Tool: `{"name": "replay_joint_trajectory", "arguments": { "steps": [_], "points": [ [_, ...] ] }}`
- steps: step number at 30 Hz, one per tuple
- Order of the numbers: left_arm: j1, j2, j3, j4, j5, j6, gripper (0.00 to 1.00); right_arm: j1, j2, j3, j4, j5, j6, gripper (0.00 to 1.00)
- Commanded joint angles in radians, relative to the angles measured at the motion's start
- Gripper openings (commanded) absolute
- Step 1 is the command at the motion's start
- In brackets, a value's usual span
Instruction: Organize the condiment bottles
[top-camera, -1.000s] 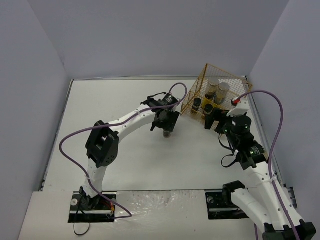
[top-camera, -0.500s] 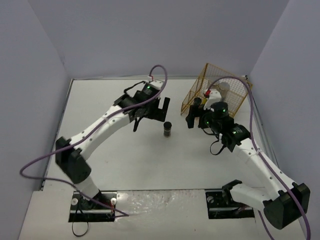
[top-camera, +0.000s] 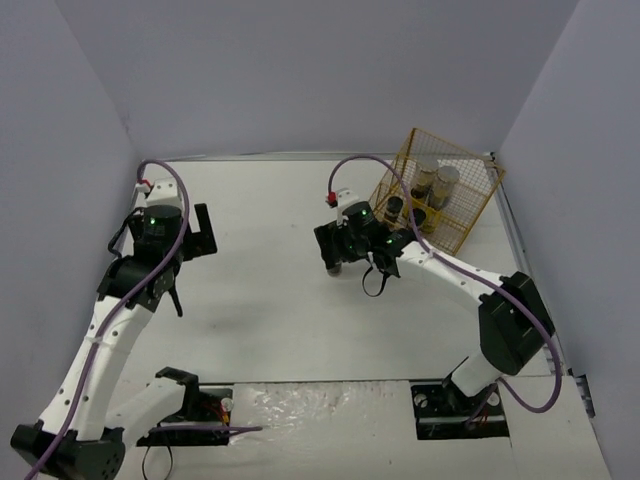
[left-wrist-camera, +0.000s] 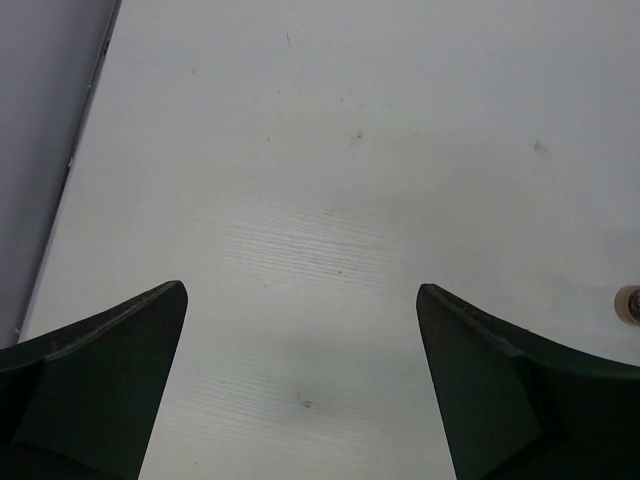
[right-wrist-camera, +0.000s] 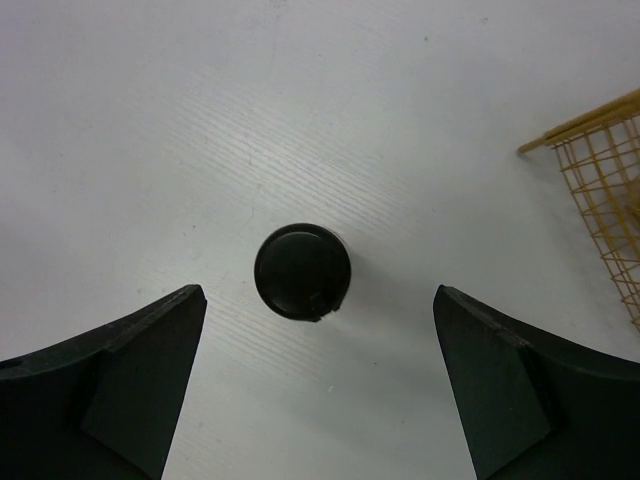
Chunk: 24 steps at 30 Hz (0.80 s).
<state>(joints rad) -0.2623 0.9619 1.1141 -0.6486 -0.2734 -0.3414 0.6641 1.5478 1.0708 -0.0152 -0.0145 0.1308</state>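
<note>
Right gripper (right-wrist-camera: 318, 300) spread wide, holding nothing. Short dark jar (right-wrist-camera: 302, 270) upright between jaws, untouched: round, smooth black cap. Stands on matte white table (right-wrist-camera: 150, 120), faint grain, just left of gold wire rack (right-wrist-camera: 600, 190). Two pale silver-lidded jars (top-camera: 428, 166) inside rack. Left gripper (left-wrist-camera: 300, 292) released, holding nothing, over tabletop at left side.

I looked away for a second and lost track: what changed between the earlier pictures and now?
The left gripper swung away leftward, open. The right gripper left the gold wire rack and now hangs open over the short black-capped dark jar. The jar and rack stayed put.
</note>
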Motion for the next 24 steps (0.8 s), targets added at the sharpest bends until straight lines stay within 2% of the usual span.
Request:
{"name": "replay_joint_trajectory", "arguments": {
  "steps": [1, 6, 10, 17, 20, 24],
  "points": [
    [0.000, -0.048, -0.061, 0.118, -0.067, 0.038, 0.97, 0.026, 0.056, 0.054, 0.081, 0.047, -0.010, 0.92],
    [0.000, -0.029, -0.079, 0.117, -0.035, 0.043, 0.97, 0.043, 0.103, 0.049, 0.097, 0.065, -0.006, 0.81],
    [0.000, -0.024, -0.077, 0.120, -0.016, 0.047, 0.97, 0.043, 0.119, 0.039, 0.109, 0.102, 0.001, 0.68],
    [0.000, -0.029, -0.079, 0.116, -0.021, 0.052, 0.97, 0.043, 0.100, 0.013, 0.122, 0.136, 0.015, 0.32],
    [0.000, -0.028, -0.079, 0.118, -0.017, 0.052, 0.97, 0.043, 0.021, -0.009, 0.120, 0.158, 0.035, 0.19],
    [0.000, -0.024, -0.079, 0.118, -0.012, 0.051, 0.97, 0.032, -0.132, -0.042, 0.084, 0.249, 0.060, 0.10]
  ]
}}
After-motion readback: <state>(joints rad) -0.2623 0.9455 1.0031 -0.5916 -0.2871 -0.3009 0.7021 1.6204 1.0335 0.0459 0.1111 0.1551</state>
